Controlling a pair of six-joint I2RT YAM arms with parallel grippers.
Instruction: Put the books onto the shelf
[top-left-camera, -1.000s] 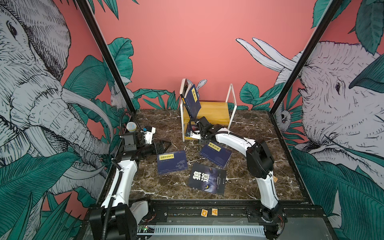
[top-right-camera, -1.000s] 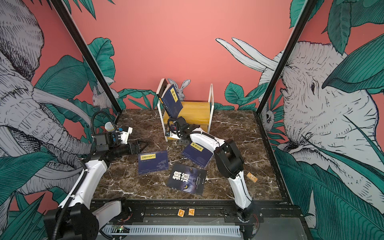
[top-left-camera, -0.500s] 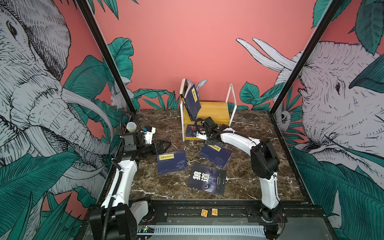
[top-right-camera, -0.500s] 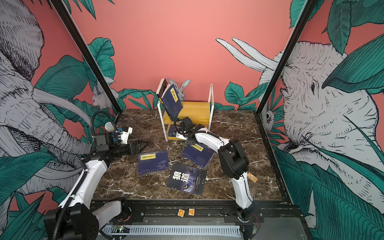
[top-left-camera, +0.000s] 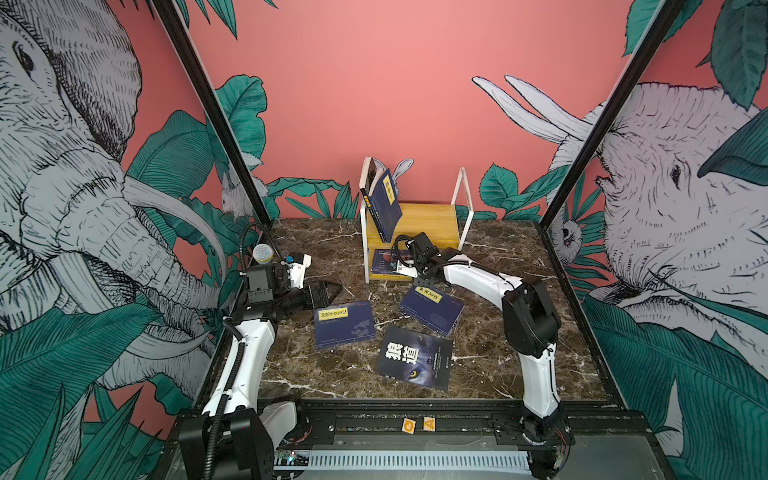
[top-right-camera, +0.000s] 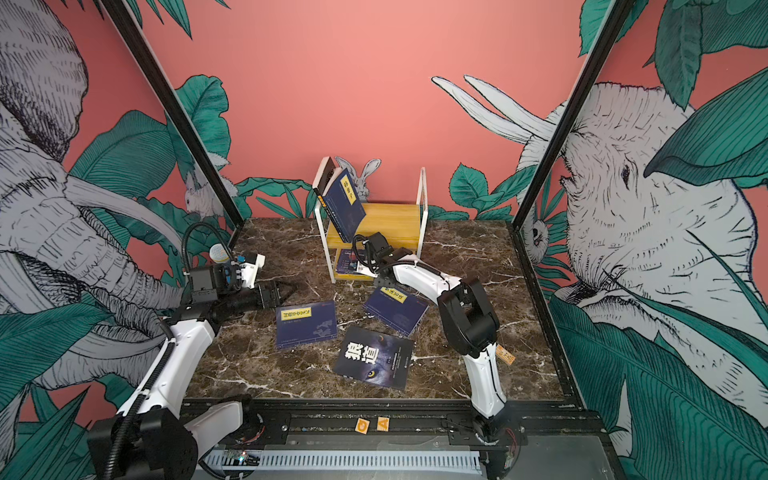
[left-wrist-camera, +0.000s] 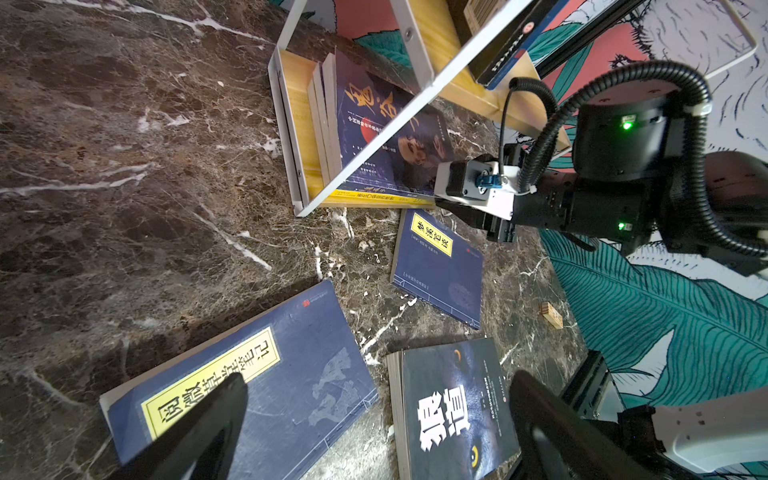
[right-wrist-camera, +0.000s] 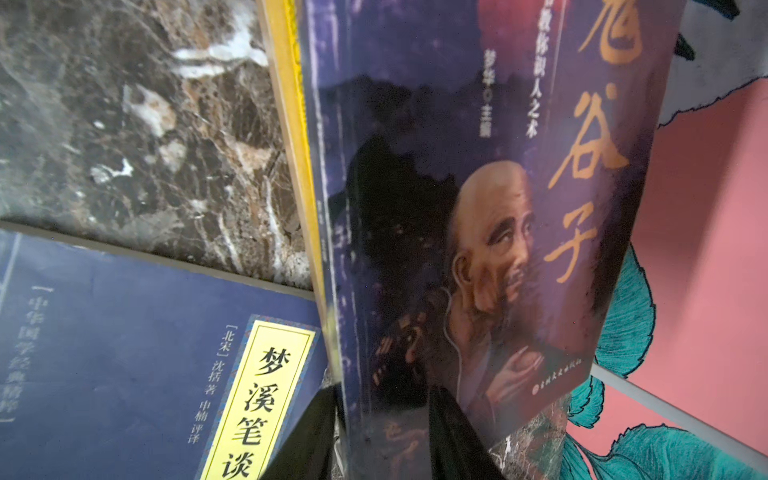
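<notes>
Dark brown marble tabletop (top-left-camera: 316, 374) stretches away from us. Nearest lies the black paperback with a wolf's eye (top-left-camera: 415, 357). Beyond it we see a navy paperback with a yellow title label (top-left-camera: 344, 324) on the left and a second navy paperback (top-left-camera: 432, 307) on the right. By the first one's far left corner hovers the left tool (top-left-camera: 334, 293), jaws gaping, empty. Farther back the right tool (right-wrist-camera: 382, 392) straddles a corner of the purple paperback with a bearded man's portrait (right-wrist-camera: 478, 208), which lies on the lower board of the small wooden shelf with white wire frame (top-left-camera: 432, 216). We cannot tell whether it pinches. A third navy paperback (top-left-camera: 384, 203) leans on the upper board.
</notes>
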